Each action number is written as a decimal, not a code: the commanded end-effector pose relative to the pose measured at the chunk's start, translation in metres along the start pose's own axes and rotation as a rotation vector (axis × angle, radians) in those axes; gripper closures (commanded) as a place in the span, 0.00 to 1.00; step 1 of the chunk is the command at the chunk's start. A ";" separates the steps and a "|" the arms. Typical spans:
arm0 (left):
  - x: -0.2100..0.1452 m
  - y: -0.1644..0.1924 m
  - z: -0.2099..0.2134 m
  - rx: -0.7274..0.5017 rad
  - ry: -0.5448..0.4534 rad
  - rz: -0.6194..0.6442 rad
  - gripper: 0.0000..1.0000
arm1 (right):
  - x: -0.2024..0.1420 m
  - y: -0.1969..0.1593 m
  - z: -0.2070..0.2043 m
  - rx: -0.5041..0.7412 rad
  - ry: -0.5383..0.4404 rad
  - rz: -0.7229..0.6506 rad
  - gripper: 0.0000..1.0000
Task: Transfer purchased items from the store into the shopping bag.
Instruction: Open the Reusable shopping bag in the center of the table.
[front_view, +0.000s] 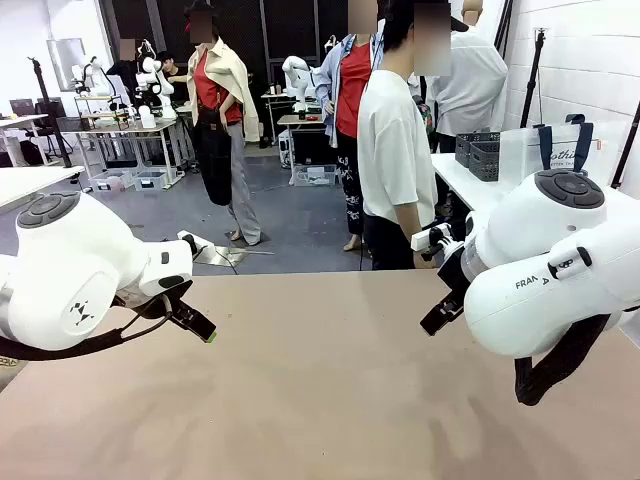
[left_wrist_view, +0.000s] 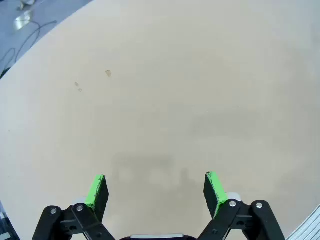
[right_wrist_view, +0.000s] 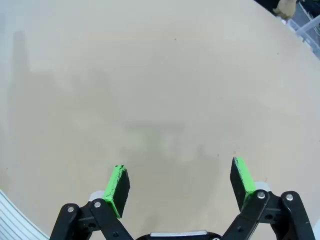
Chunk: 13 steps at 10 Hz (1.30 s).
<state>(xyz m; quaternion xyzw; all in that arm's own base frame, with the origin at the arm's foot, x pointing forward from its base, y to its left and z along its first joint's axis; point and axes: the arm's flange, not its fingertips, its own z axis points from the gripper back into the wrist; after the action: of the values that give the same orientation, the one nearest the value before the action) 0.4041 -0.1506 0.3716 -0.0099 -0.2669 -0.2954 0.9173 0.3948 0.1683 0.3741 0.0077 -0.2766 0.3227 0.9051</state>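
Side table: bag, prob. well beyond R hand.

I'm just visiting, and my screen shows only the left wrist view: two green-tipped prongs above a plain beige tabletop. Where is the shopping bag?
Observer: The shopping bag stands on a white side table at the far right of the front view, off the beige table.
Operator: And where would the goods come from?
Observer: A dark grey basket sits just left of the bag on that side table; its contents are too small to make out.
Operator: What is the other arm up to?
Observer: The right gripper hangs open over bare tabletop, holding nothing.
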 end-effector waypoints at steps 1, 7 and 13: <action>0.000 0.000 0.000 0.000 0.000 0.000 0.00 | 0.000 0.000 0.000 0.000 0.000 0.000 0.00; 0.000 0.000 0.000 0.000 0.000 0.000 0.00 | 0.000 0.000 0.000 0.000 0.000 0.000 0.00; 0.026 0.002 0.013 -0.005 -0.118 -0.032 0.00 | 0.026 -0.006 0.020 -0.041 -0.111 -0.039 0.00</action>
<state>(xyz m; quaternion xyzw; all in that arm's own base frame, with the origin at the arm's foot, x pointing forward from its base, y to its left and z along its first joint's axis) 0.4073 -0.1553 0.3808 -0.0113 -0.2844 -0.2984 0.9110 0.3983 0.1696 0.3849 0.0095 -0.2942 0.3166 0.9017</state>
